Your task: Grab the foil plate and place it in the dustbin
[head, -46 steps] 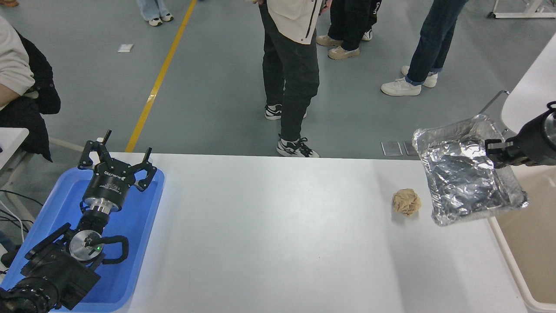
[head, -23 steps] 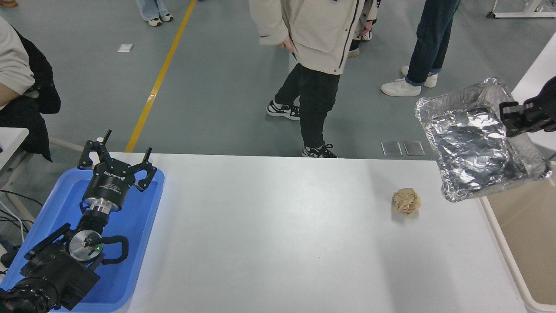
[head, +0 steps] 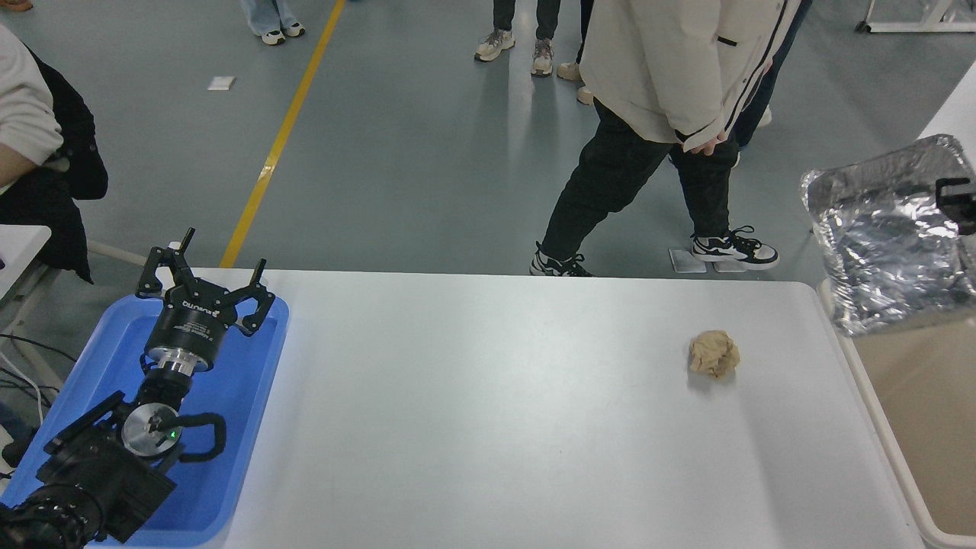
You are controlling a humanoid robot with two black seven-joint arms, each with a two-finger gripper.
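Note:
The foil plate [head: 884,236], shiny and crinkled, hangs tilted in the air at the right edge, above the far end of the dustbin [head: 877,427]. My right gripper [head: 955,202] is shut on the plate's right rim; only a black fingertip shows, and the arm is past the picture's edge. The dustbin is a beige bin with a cream rim, standing against the table's right side and cut off by the frame. My left gripper [head: 204,284] stays parked, open, over the blue tray at the lower left.
A crumpled tan paper ball [head: 714,354] lies on the white table [head: 488,412] near its right side. The blue tray [head: 229,457] sits at the left edge. A person in a cream jacket [head: 671,69] stands just beyond the far edge, with others behind.
My right gripper has carried the foil plate to the right, off the table's corner and over the dustbin. The person in the cream jacket has walked to the right.

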